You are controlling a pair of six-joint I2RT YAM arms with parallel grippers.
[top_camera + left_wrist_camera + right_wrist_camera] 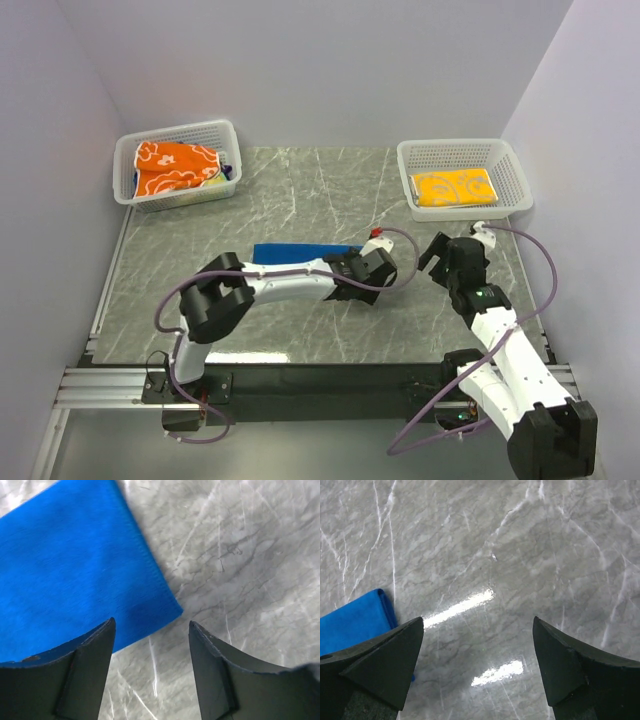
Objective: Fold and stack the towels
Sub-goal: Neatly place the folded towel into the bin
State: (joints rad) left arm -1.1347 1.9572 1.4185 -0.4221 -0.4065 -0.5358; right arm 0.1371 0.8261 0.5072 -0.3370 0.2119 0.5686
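Top external has the blue towel (300,253) lying flat on the table (300,190) as a folded strip, mid-table, its near edge hidden behind the left arm (285,283). The left gripper (377,262) is at the strip's right end, jaws apart, nothing pinched. Left wrist backs that up: the towel's corner shows below the gap between the jaws, bare marble to its right. The right gripper (438,252) hangs just right of the left one, jaws spread wide and empty. On its own wrist view the towel's folded end peeks in at the left edge, by the left-hand jaw. Back left, the orange towel (172,167) is heaped in the left basket (180,132) — back right, the yellow towel (455,187) lies folded flat in the right basket (460,145)
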